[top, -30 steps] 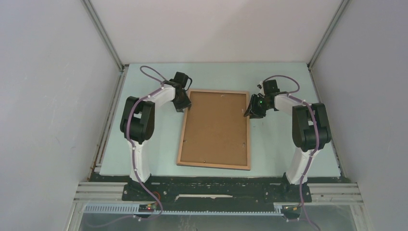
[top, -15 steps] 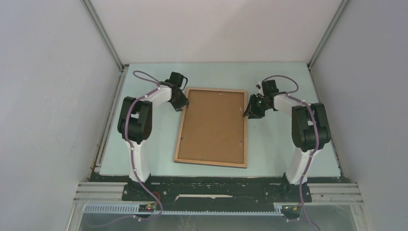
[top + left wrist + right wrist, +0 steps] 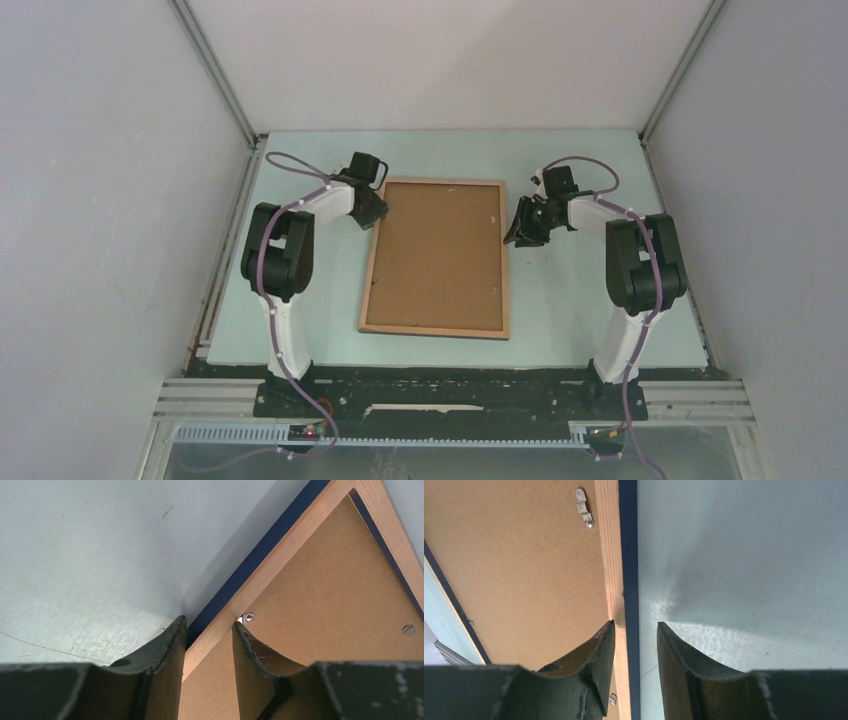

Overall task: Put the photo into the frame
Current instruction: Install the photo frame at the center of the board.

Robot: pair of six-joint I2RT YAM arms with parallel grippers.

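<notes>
The frame [image 3: 434,329] lies flat on the pale green table [image 3: 580,300], wood-brown side up, with a brown backing board [image 3: 435,255] filling it. The photo is hidden. My left gripper [image 3: 375,212] is at the upper part of the left rail. In the left wrist view it [image 3: 209,622] is shut across the wood rail [image 3: 280,560], one finger on the navy outer edge, the other on the board side. My right gripper [image 3: 517,228] is at the upper right rail. It [image 3: 636,624] straddles that rail [image 3: 610,555] open, with a gap to its outer finger.
Small metal turn clips [image 3: 584,509] [image 3: 248,617] sit on the inner edge of the rails. Grey enclosure walls [image 3: 120,200] close in the table on the left, right and back. Both arm bases stand at the near edge.
The frame has slid a little to the left over the table, together with my left gripper. Its right rail has drawn slightly away from the right gripper, which barely moved.
</notes>
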